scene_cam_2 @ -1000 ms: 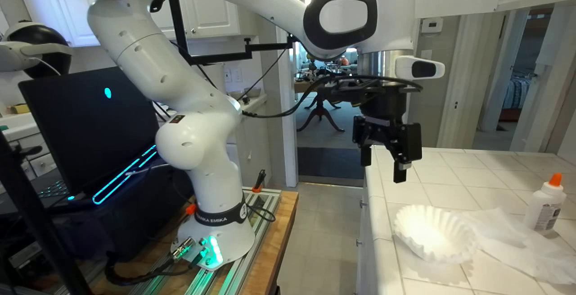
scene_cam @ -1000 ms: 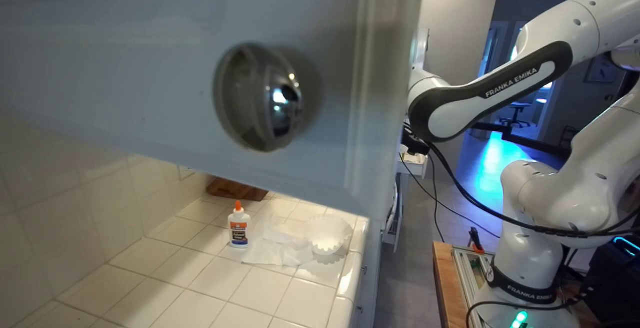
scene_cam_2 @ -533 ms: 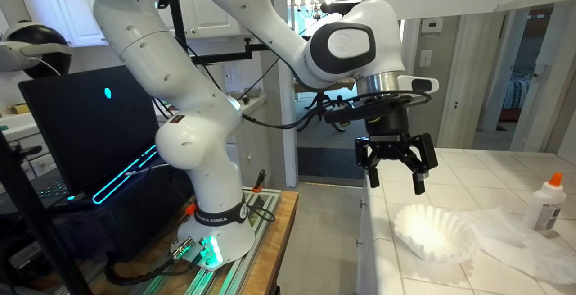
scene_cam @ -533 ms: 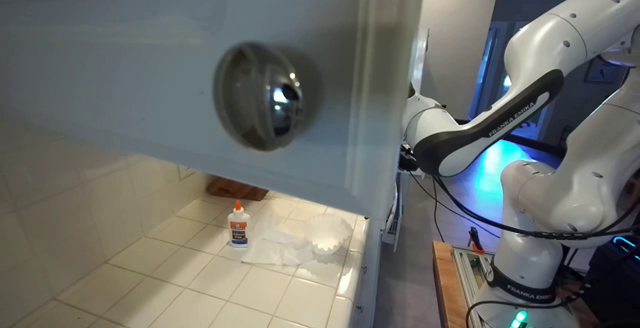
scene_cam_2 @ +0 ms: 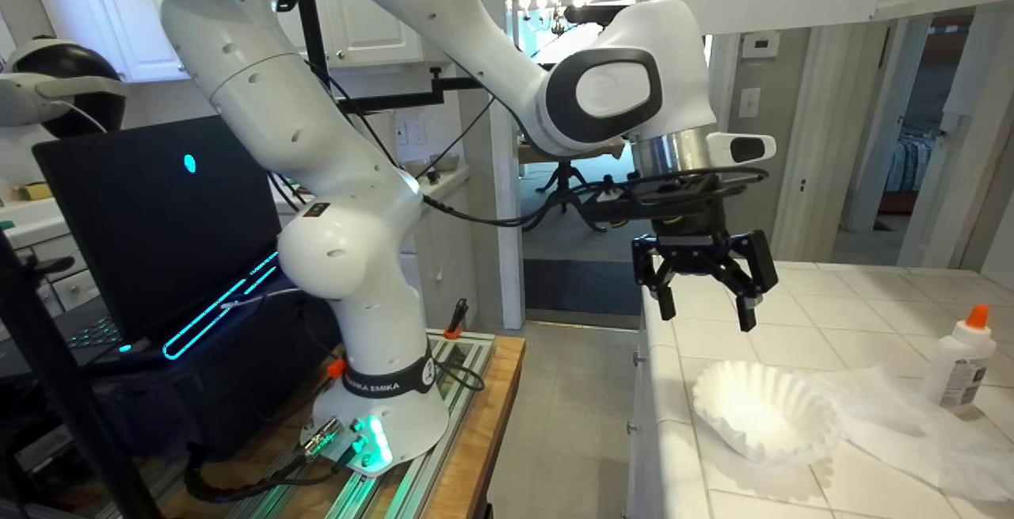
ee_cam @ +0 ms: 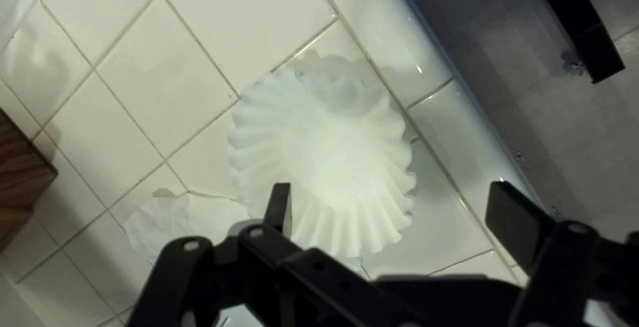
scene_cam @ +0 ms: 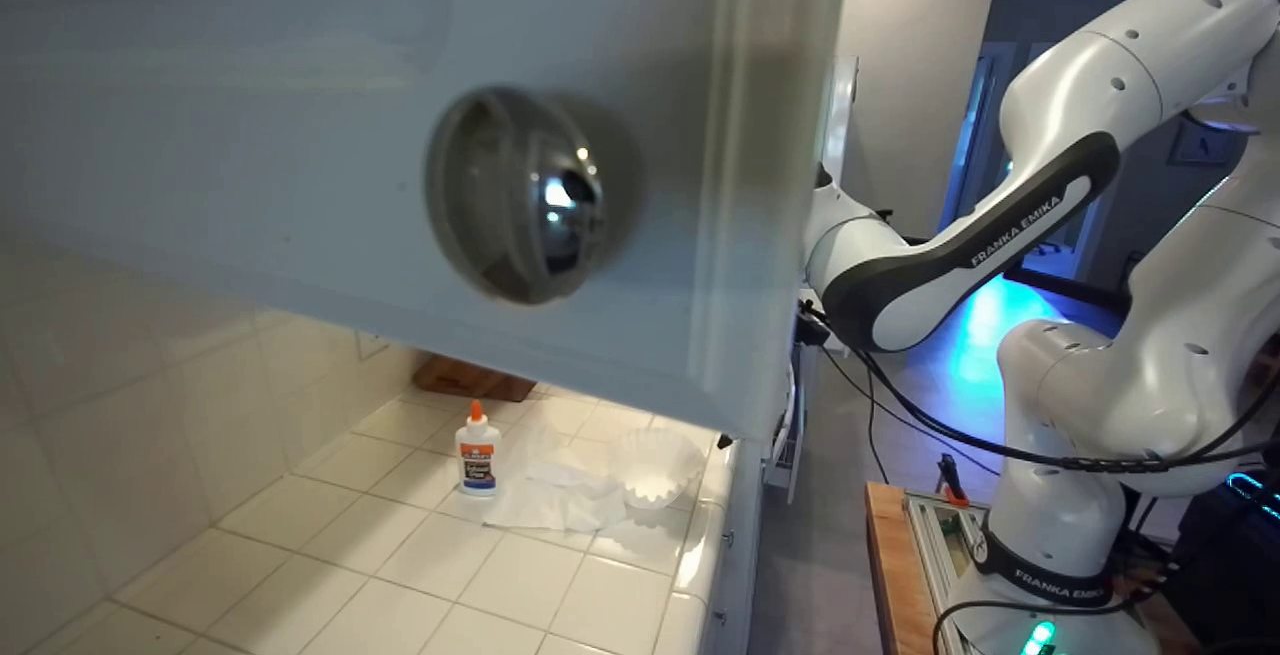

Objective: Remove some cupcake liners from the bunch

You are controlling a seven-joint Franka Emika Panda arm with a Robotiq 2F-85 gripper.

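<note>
The bunch of cupcake liners [scene_cam_2: 764, 416] is a whitish ruffled paper cup shape on the tiled counter near its edge. It also shows in an exterior view [scene_cam: 658, 470] and in the wrist view [ee_cam: 324, 152]. A thin, crumpled white translucent sheet [scene_cam_2: 919, 432] lies beside it; I cannot tell whether it is loose liners. My gripper [scene_cam_2: 707, 313] is open and empty, above the bunch and apart from it. In the wrist view the gripper's [ee_cam: 394, 212] left finger overlaps the bunch and its right finger is over the counter edge. In an exterior view the cabinet door hides most of the gripper.
A white glue bottle [scene_cam_2: 960, 364] with an orange cap stands beside the sheet. An open cabinet door [scene_cam: 300, 135] with a round knob hangs over the counter [scene_cam: 510, 575]. A wooden block [scene_cam: 475, 378] lies farther along by the wall. The counter drops off to the floor.
The arm has come down and my gripper has tilted and shifted slightly toward the counter, then risen a little. The bunch, sheet and bottle have not moved.
</note>
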